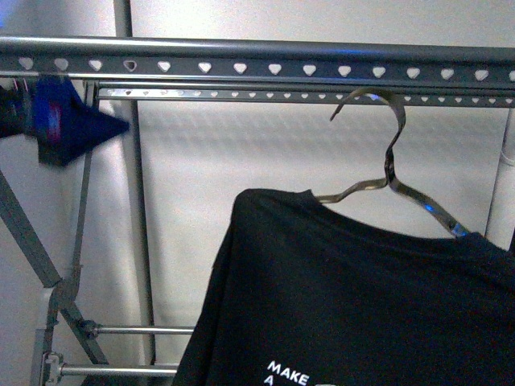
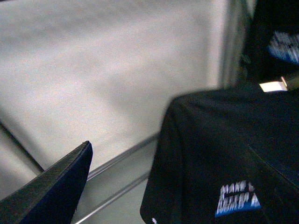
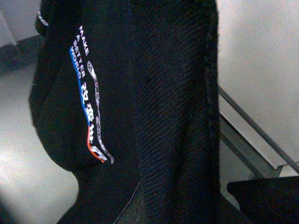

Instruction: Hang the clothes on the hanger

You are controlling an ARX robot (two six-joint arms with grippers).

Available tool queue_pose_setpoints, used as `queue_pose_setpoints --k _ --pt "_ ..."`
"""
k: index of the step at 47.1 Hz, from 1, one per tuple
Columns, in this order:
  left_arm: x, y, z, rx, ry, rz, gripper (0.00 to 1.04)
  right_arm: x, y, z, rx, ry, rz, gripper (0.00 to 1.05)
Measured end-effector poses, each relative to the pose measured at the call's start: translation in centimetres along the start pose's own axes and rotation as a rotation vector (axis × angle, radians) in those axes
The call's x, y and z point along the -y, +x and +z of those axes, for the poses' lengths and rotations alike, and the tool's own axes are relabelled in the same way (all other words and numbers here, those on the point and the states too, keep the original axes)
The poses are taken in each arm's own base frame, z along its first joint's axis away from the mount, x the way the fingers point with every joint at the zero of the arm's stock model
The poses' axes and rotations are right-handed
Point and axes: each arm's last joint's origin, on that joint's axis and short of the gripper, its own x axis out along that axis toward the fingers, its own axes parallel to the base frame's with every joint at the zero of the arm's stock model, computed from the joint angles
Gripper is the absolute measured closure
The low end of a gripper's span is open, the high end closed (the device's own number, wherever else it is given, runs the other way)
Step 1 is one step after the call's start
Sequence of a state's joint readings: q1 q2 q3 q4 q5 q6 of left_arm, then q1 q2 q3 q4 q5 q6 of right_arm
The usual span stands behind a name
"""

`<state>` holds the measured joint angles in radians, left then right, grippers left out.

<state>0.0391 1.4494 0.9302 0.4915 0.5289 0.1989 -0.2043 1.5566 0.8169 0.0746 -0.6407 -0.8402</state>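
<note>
**Front view:** even, cool light leaves the pale wall [image 1: 241, 161] bright. The black T-shirt [image 1: 346, 289] is a flat mass without fold detail. The wire coat hanger [image 1: 392, 173] carries small glints, and a blue shape [image 1: 68, 121] is smeared by motion.

**Left wrist view:** grainy and soft. The lettering [image 2: 238, 198] across from the left fingers [image 2: 56, 186] is blurred, and a glare patch [image 2: 273, 86] burns out.

**Right wrist view:** dim. The right fingers [image 3: 264, 196] form a black silhouette beside sharply rendered knit.

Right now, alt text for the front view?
A black T-shirt hangs on a metal wire hanger, its hook up at the rear rail of a grey rack with heart-shaped holes. A blurred dark blue object sits upper left.
</note>
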Motion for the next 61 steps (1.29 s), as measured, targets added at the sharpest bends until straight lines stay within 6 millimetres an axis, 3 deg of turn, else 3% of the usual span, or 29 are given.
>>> queue_pose_setpoints --k 3,9,11,15,24,35,49,61 --pt "-1.3 -0.7 1.6 0.079 -0.276 0.116 0.07 0.6 -0.7 1.1 -0.034 0.119 -0.022 0.96" --pt "-0.9 -1.6 2.7 0.155 -0.427 0.116 0.08 2.2 -2.0 3.6 -0.017 0.320 -0.055 0.96" --pt "0.2 -2.3 2.6 0.089 -0.403 0.307 0.19 3.1 -2.4 4.7 -0.001 0.379 -0.080 0.96" --pt "1.9 -4.2 1.1 0.024 -0.305 0.452 0.33 4.6 -2.8 6.0 0.020 0.462 -0.116 0.96" --pt "4.4 -7.6 -2.3 -0.004 -0.212 0.489 0.65 8.3 -3.2 8.5 0.037 0.635 -0.196 0.96" --pt "6.6 -10.4 -5.7 -0.027 -0.202 0.490 1.03 10.3 -0.9 9.7 0.012 0.739 -0.227 0.96" --pt "8.8 -13.5 -8.4 -0.025 -0.194 0.490 1.01 10.7 3.5 9.7 -0.041 0.796 -0.240 0.96" --pt "10.0 -15.2 -9.6 -0.027 -0.194 0.490 1.01 9.9 5.0 9.0 -0.020 0.789 -0.240 0.96"
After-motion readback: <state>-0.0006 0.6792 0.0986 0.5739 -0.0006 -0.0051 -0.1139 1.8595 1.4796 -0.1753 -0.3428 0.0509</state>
